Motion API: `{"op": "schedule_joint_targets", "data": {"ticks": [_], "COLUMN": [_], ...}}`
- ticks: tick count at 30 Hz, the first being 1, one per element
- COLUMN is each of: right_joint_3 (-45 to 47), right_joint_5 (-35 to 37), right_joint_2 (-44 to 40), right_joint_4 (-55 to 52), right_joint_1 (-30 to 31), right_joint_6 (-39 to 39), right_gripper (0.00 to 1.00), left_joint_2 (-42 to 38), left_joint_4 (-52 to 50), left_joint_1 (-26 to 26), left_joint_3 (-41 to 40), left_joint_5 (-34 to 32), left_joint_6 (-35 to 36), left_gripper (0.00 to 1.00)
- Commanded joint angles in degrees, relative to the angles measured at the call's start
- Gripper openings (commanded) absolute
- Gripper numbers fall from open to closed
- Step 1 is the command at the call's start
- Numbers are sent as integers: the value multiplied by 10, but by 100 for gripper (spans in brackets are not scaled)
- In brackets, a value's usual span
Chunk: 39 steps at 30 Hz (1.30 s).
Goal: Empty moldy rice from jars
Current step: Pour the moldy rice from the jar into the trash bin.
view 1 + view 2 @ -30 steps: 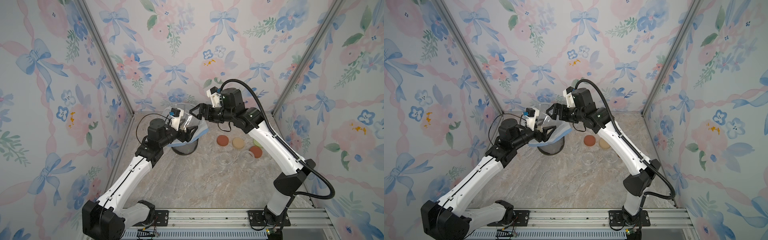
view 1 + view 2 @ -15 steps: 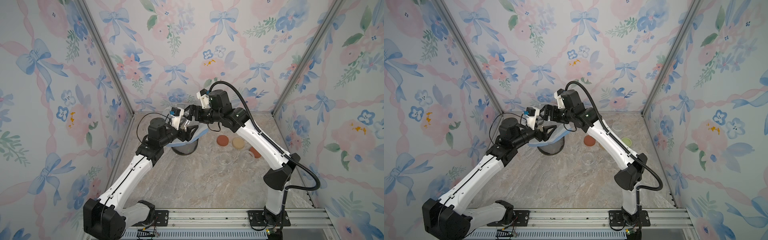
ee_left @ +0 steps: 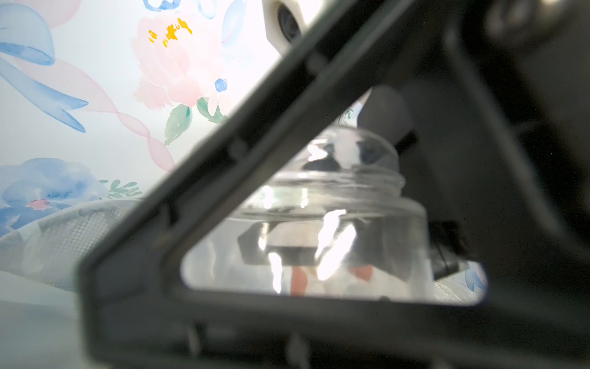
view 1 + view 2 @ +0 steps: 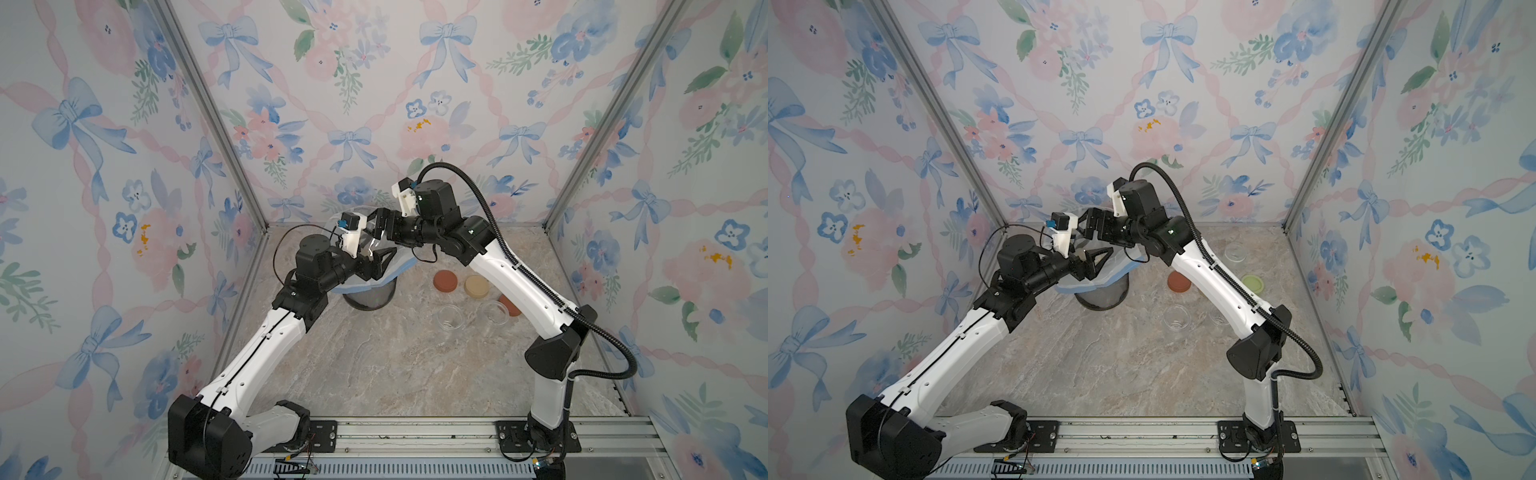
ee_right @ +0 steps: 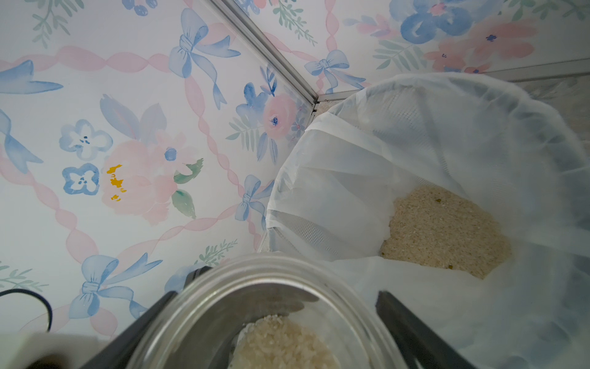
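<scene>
OVER THE BIN: my L gripper (image 4: pixel 380 259) is clenched on a clear glass jar (image 3: pixel 335 242), lid off. It holds the jar above the white-lined mesh bin (image 4: pixel 370 296) at the back of the marble table (image 4: pixel 395 374).

My R gripper (image 4: pixel 376 225) reaches in from the opposite side, jaws wide on either side of the same jar. In the R wrist cam, dark fingers (image 5: pixel 166 306) flank the glass. I can't tell whether they press on it or stand just off.

The jar mouth faces that cam, w/ a clump of moldy rice (image 5: pixel 281 346) at the bottom. A tan heap (image 5: pixel 443 236) of the same grains, w/ a few greenish specks, lies loose in the bin's liner (image 5: pixel 351 179).

In the L wrist cam the jar shows through the triangular frame of one finger (image 3: pixel 223 159), threaded neck visible. Glare hides the contents there.

On the table to the right of the bin lie a rust-red lid (image 4: pixel 445 281) and a beige lid (image 4: pixel 476 286) just beside it. A second rust-red lid (image 4: pixel 510 306) is half hidden behind the R arm.

Nearer me stand two clear open jars, one (image 4: pixel 450 318) beside the other (image 4: pixel 495 312), not touching. In a top view, a pale green lid (image 4: pixel 1253 285) lies past the R arm, and a third clear jar (image 4: pixel 1236 252) stands nearer the back wall.
</scene>
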State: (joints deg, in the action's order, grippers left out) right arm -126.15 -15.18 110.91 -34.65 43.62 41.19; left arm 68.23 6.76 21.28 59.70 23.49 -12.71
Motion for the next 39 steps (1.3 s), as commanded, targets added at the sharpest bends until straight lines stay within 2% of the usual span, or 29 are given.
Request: {"op": "schedule_joint_targets", "data": {"ticks": [1, 5, 7, 9, 11, 13, 14, 15, 16, 19, 20, 21, 27, 34, 39], "right_joint_3": [4, -6, -16, -22, -41, -78, -103, -125, -149, -189, -188, -188, -185, -158, -114], "right_joint_5": [4, 3, 3, 3, -3, -16, -21, -27, -35, -54, -60, -64, -96, -132, -154], "right_joint_2": [9, 15, 21, 25, 35, 51, 63, 72, 82, 94, 92, 90, 84, 72, 58], "right_joint_4": [5, -4, -14, -17, -26, -49, -63, -74, -83, -83, -75, -68, -21, 62, 108], "right_joint_1": [5, 5, 5, 4, 2, -1, -3, -5, -6, -11, -13, -15, -29, -37, -40], "right_joint_6": [1, -7, -10, -11, -9, -1, 8, 18, 32, 72, 84, 97, 179, 274, 324], "right_gripper": [94, 85, 77, 60, 31, 10, 3, 0, 0, 0, 0, 0, 0, 0, 0], "left_joint_2": [1, 6, 7, 6, 4, -2, -5, -9, -15, -33, -39, -44, -58, -58, -45], "left_joint_4": [73, 77, 80, 82, 85, 89, 92, 96, 106, 143, 157, 168, 245, 431, 507], "left_joint_1": [-9, -12, -13, -15, -16, -17, -18, -18, -20, -22, -23, -23, -25, -25, -22], "left_joint_3": [25, 26, 27, 28, 27, 22, 18, 13, 6, -23, -35, -44, -93, -177, -201], "left_joint_5": [12, 13, 15, 14, 9, 0, -7, -12, -18, -43, -55, -66, -96, -97, -106], "left_joint_6": [-18, -26, -29, -29, -29, -28, -27, -27, -27, -36, -39, -41, -47, -83, -99], "left_gripper": [0, 0, 0, 0, 0, 0, 4, 11, 23, 77, 91, 97, 98, 98, 98]}}
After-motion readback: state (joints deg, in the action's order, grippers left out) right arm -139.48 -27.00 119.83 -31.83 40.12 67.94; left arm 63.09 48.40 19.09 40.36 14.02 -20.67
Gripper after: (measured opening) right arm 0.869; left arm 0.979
